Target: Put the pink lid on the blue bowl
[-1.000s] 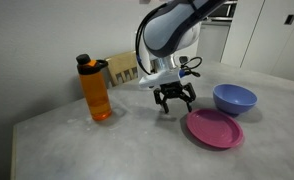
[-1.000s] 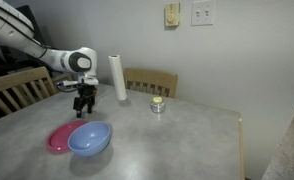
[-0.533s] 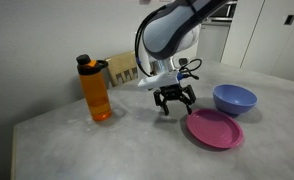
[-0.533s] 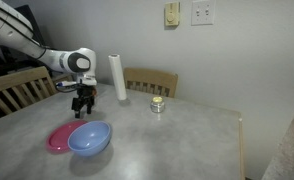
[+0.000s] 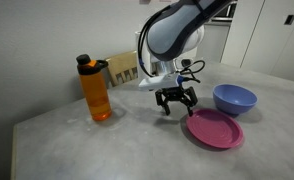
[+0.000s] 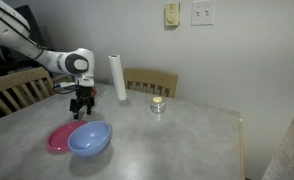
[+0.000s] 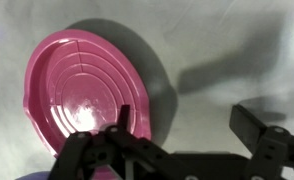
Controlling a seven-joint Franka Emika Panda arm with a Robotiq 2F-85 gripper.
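Note:
The pink lid (image 5: 215,129) lies flat on the grey table beside the blue bowl (image 5: 234,99). Both also show in an exterior view, the lid (image 6: 57,138) partly behind the bowl (image 6: 89,139). My gripper (image 5: 174,106) hangs open and empty just above the table, at the edge of the lid. In the wrist view the lid (image 7: 82,93) fills the left side. My gripper (image 7: 187,125) is open there, with one finger over the lid's right edge and the other over bare table. Only a blue sliver of the bowl (image 7: 7,175) shows at the bottom left.
An orange bottle (image 5: 95,88) with a black cap stands at the left. A wooden chair back (image 5: 121,68) is behind the table. In an exterior view a white paper roll (image 6: 117,77) and a small jar (image 6: 158,105) stand farther back, with chairs (image 6: 152,80) around.

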